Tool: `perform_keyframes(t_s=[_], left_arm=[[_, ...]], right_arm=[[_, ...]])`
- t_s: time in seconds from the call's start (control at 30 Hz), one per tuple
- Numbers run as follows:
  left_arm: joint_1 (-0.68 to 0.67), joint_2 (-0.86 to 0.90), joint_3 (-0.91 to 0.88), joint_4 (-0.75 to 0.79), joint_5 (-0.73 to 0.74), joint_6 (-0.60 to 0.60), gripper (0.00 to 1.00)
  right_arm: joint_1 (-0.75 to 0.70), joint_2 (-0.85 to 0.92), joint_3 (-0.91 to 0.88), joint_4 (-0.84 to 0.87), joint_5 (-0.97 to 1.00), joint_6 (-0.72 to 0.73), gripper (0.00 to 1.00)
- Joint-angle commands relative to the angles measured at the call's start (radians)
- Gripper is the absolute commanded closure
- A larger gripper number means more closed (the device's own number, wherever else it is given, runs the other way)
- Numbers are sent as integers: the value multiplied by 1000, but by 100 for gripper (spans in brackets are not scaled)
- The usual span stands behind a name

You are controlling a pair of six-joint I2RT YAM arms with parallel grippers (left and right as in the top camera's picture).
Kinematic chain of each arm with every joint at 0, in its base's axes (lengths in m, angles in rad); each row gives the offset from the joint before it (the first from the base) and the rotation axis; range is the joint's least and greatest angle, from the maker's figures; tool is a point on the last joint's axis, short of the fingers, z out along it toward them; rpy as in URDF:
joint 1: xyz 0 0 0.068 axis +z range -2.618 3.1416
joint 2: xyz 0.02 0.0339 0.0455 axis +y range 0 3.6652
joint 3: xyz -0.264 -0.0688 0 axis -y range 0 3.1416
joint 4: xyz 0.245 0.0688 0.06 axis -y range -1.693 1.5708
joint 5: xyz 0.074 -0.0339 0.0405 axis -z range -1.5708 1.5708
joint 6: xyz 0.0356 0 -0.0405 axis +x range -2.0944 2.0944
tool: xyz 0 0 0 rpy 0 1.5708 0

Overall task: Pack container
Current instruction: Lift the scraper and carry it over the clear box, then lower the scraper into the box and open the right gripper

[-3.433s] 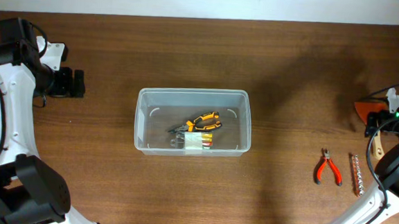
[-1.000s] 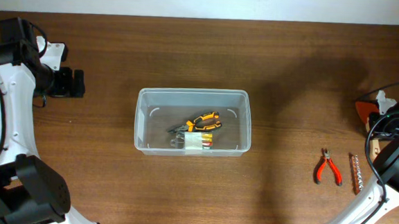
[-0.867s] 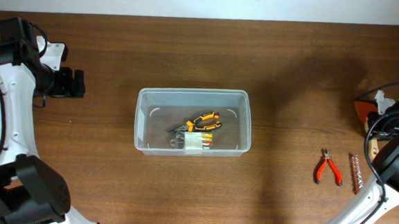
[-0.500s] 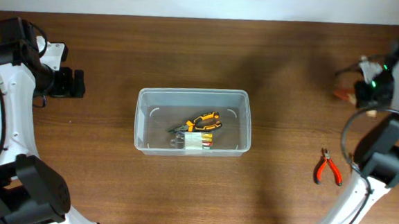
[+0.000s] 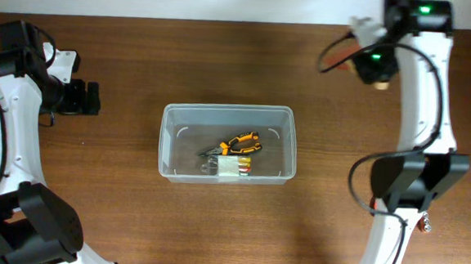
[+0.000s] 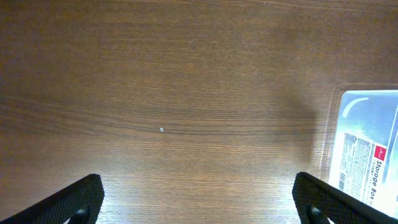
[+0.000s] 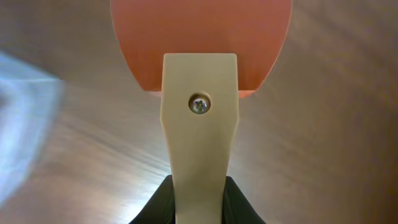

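scraper [image 7: 199, 124] gripped at upper right, container [image 5: 229, 109] at centre

right tool [image 7: 199, 200] is pinched narrow on the scraper's cream handle, in the upper right of the overhead frame. left tool [image 6: 199, 208] stands wide with nothing between its fingers, at the left edge. the container sits on the counter [image 5: 116, 215], orange pliers [image 5: 241, 141] inside.

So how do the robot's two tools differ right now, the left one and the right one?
The left tool is wide open and holds nothing; the right tool is closed on the cream handle of an orange paddle. The left tool sits left of the container; the right tool is beyond its right end, nearer the far edge of the table. Both are outside the container.
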Motion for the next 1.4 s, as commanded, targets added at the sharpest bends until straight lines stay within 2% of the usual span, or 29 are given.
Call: perform_keyframes(t_s=[0.0, 0.43, 0.57, 0.83, 1.03, 1.37], left_arm=[[8, 9, -5, -1, 14, -10, 1], [8, 9, -5, -1, 14, -10, 1], [8, 9, -5, 0, 14, -10, 1], [8, 9, -5, 0, 14, -10, 1], [8, 9, -5, 0, 14, -10, 1], [8, 9, -5, 0, 14, -10, 1]], right_arm=[[126, -98, 32, -11, -18, -11, 84], [548, -146, 18, -115, -19, -23, 84], [614, -145, 18, -116, -84, -114, 84], [619, -113, 18, -107, -124, -174, 84], [605, -54, 18, -106, -228, -266, 83], [605, 58, 18, -90, -254, -277, 83]])
